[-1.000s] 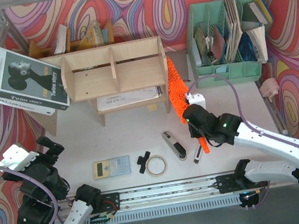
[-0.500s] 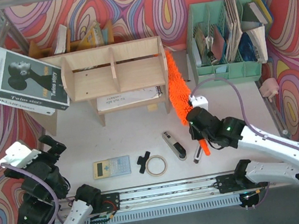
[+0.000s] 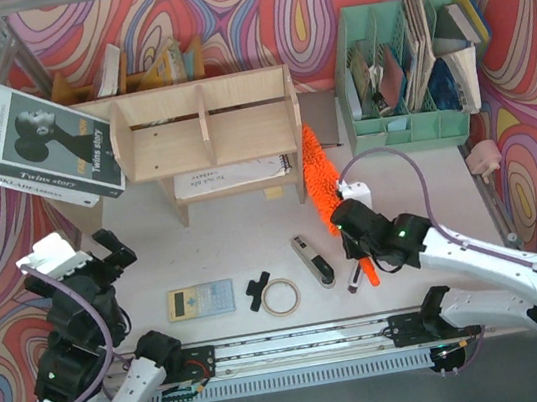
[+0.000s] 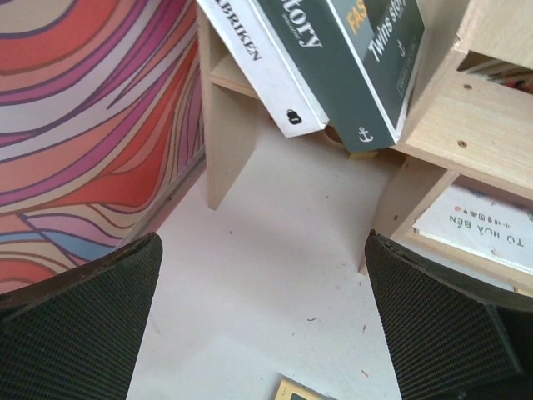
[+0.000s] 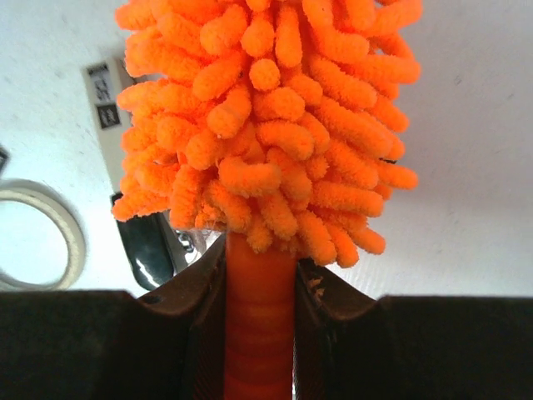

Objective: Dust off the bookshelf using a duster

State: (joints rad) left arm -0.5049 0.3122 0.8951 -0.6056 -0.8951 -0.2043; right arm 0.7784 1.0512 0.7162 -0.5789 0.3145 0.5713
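Duster (image 3: 315,169), frame centre, handle clamped in right gripper (image 5: 258,292); left gripper (image 4: 262,317) gaping; likely risk: fluffy head snags bookshelf (image 3: 207,124) leg, twisting handle loose.

Right of the light plywood bookshelf (image 3: 207,124), our right gripper (image 5: 259,279) pinches the fluffy orange microfibre duster (image 5: 266,125); our left gripper (image 4: 262,283) gapes wide at its front-left.

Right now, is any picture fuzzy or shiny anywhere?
Left wrist: the near black fingers look soft, the books sharp. Right wrist: the duster is crisp; a glare spot sits on the dark tool. Top external: even light, soft shadow under the bookshelf.
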